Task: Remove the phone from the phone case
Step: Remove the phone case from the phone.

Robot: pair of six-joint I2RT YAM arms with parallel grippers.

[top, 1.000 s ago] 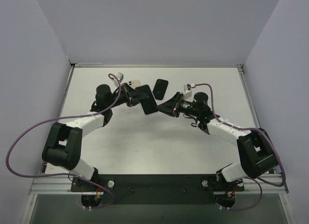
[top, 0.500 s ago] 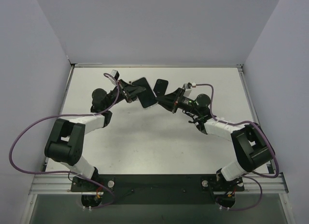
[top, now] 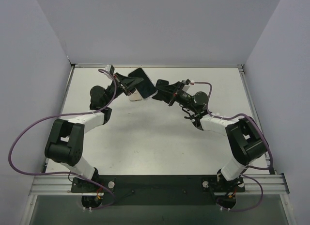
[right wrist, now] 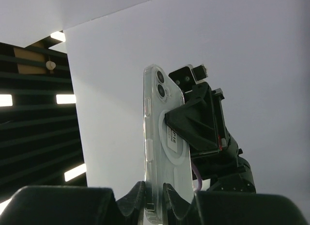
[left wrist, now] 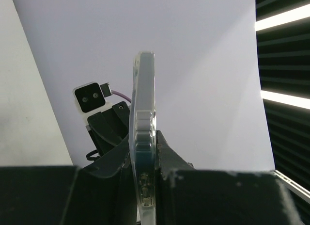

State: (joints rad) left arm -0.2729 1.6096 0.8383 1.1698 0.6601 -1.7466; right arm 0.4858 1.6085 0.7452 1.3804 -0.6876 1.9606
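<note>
A phone in a clear case (top: 145, 82) is held up off the table near the back, between both grippers. My left gripper (top: 132, 84) is shut on its left end and my right gripper (top: 162, 90) on its right end. In the left wrist view the cased phone (left wrist: 144, 118) stands edge-on, pinched between my left gripper's (left wrist: 144, 154) fingers. In the right wrist view the phone's white back with two lenses (right wrist: 162, 137) shows through the case. My right gripper (right wrist: 155, 198) pinches its lower edge, and the left gripper's fingers (right wrist: 193, 120) press on its back.
A white flat object (top: 137, 95) lies on the white table (top: 160, 137) under the held phone. A dark flat object seen earlier by the right gripper is mostly hidden behind it. Grey walls close the back and both sides.
Both grippers have carried the cased phone together away from the table's middle towards the back wall and higher. Both arms now reach further out.
</note>
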